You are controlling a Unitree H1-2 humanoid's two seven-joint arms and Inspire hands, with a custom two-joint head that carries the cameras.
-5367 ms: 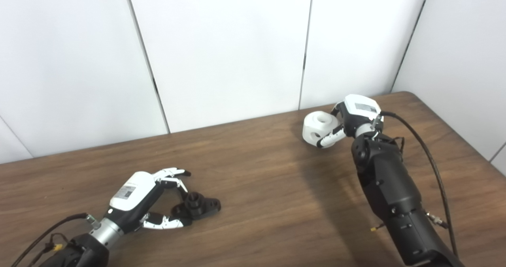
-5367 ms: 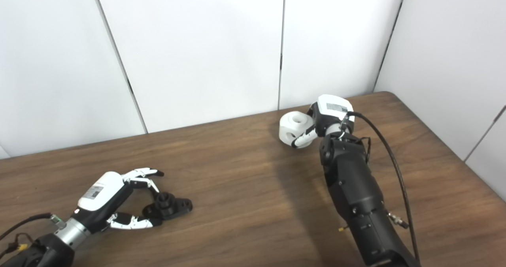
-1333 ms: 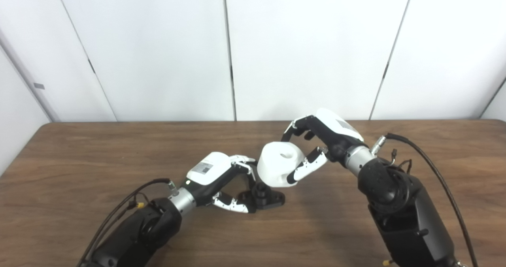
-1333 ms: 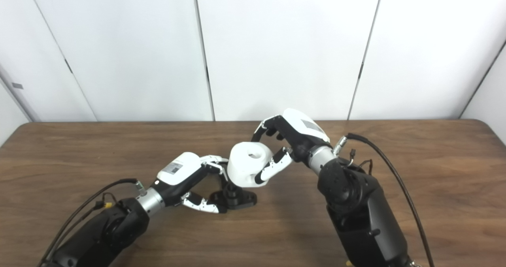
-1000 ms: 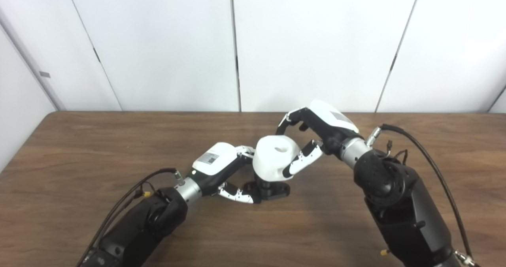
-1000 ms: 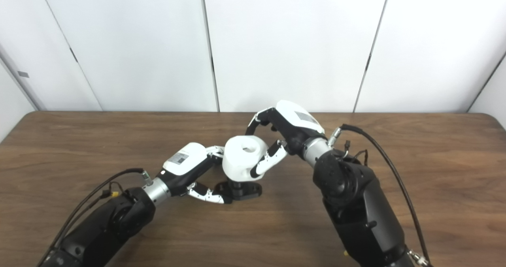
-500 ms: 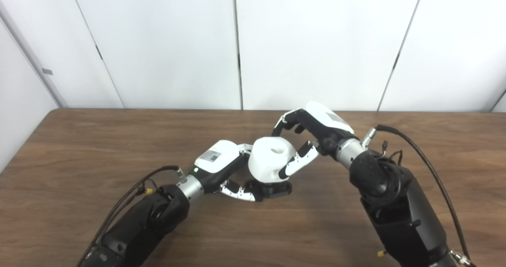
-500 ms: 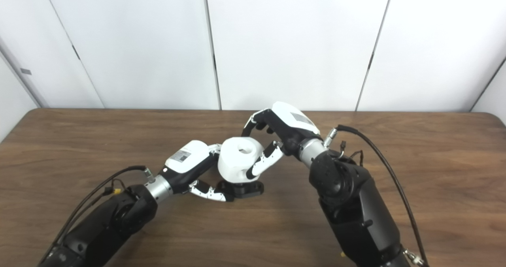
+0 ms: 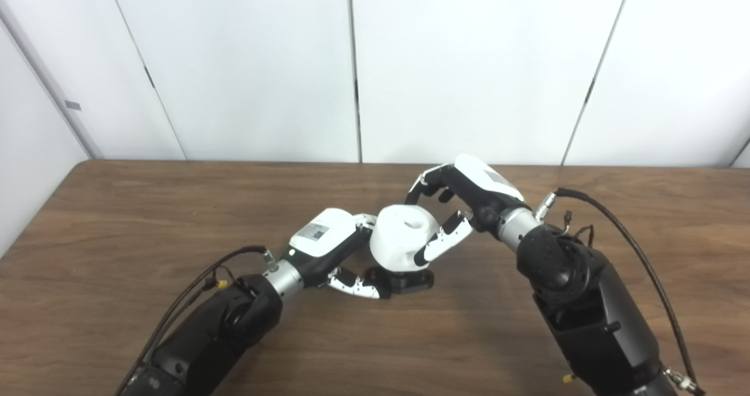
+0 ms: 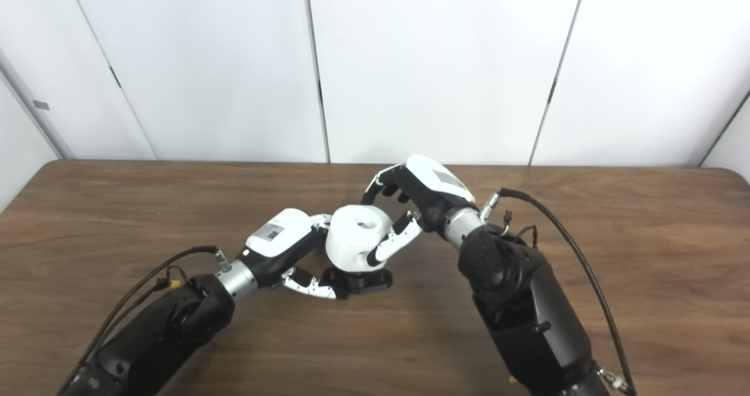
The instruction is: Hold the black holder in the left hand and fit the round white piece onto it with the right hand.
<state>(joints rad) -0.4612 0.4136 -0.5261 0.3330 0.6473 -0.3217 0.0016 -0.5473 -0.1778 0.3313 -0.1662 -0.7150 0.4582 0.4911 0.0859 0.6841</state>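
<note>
The black holder (image 9: 410, 280) lies flat on the brown table (image 9: 117, 220) near its middle. My left hand (image 9: 334, 249) is shut on the holder's left end, thumb low and fingers over the top. The round white piece (image 9: 401, 245), with a hole in its top face, sits directly on the holder and hides the holder's post. My right hand (image 9: 463, 208) grips the white piece from the right and behind, thumb on its near side. The same hold shows in the right eye view, with white piece (image 10: 354, 243) over holder (image 10: 366, 282).
White wall panels (image 9: 351, 62) rise behind the table's far edge. A black cable (image 9: 633, 249) loops off my right forearm and another cable (image 9: 193, 284) trails from my left forearm.
Earlier the hands were far apart; both have come to the table's middle. Since then the white piece has dropped down over the holder's post, which is now covered.
</note>
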